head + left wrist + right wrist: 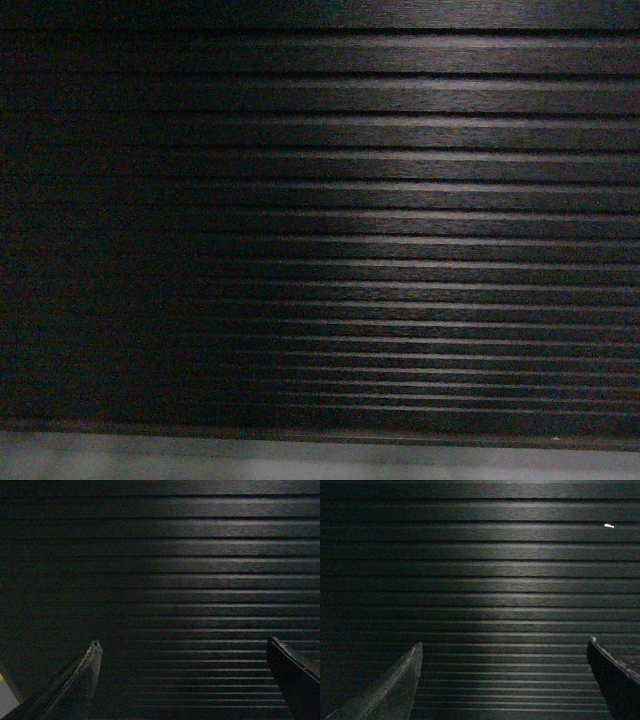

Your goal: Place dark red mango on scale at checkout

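checkout (400, 200) ribbing fills every view, left gripper (182, 680) and right gripper (502, 680) both spread and empty low in frame, mango and scale unseen, so finding them likely comes next.
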Robot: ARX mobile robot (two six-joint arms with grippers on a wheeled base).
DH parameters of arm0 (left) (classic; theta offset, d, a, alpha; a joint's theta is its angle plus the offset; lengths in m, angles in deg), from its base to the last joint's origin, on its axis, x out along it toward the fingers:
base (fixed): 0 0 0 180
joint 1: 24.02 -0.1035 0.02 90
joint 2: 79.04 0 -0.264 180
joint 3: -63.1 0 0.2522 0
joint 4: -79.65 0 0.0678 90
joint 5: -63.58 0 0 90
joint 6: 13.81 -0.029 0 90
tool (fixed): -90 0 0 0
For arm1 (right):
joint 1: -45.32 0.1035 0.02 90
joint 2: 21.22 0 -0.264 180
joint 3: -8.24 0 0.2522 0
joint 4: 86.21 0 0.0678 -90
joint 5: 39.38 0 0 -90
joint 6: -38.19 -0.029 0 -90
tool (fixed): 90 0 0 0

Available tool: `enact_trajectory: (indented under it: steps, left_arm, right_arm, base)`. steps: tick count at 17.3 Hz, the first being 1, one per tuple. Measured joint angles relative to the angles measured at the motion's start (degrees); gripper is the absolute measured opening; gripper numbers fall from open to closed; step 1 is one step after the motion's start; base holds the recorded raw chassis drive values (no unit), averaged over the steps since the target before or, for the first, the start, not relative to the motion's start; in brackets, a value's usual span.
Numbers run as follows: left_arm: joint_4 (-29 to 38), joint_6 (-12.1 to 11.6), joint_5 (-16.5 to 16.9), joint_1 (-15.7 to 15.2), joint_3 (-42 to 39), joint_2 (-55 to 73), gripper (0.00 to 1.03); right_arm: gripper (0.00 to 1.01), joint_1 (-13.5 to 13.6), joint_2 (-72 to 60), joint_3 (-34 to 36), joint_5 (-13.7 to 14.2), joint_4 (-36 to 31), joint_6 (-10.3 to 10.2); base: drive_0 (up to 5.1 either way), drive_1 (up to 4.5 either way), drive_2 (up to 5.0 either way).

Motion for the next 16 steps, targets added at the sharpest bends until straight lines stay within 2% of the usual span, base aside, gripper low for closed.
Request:
enact_trajectory:
  steps: [16]
  left_arm:
    - [0.0,-0.22,-0.02,0.0,0.0,0.0,0.98]
  right_arm:
    - [0.98,0.0,0.0,0.0,-0.04,0.0,0.04]
  base:
    - [0.0,0.0,0.0]
